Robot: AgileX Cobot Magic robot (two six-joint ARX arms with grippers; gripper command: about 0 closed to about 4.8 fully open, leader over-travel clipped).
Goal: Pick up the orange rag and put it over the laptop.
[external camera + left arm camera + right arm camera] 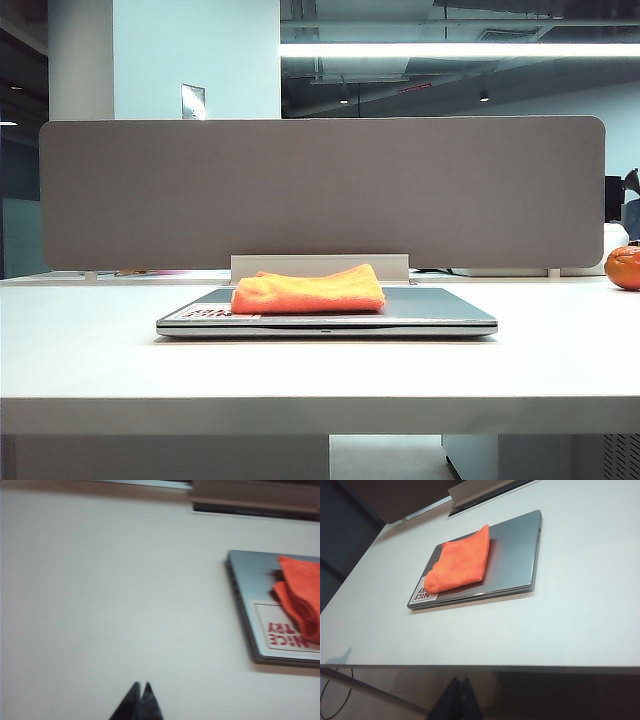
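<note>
rag (308,289): soft, light, folded; laid on laptop (440,312); best pinched at an edge
left gripper (141,686): closed, empty, above table
right gripper (460,681): closed, empty, off table edge

A grey partition panel (320,190) backs the white table (300,370); what looks like an orange ball (624,267) sits far right.

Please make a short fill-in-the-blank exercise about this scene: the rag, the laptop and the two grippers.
1. The orange rag lies on the ____ of the closed laptop.
2. The left gripper is shut and holds ____.
3. The right gripper is shut, hanging off the ____ edge.

Missing words: lid; nothing; table
</note>
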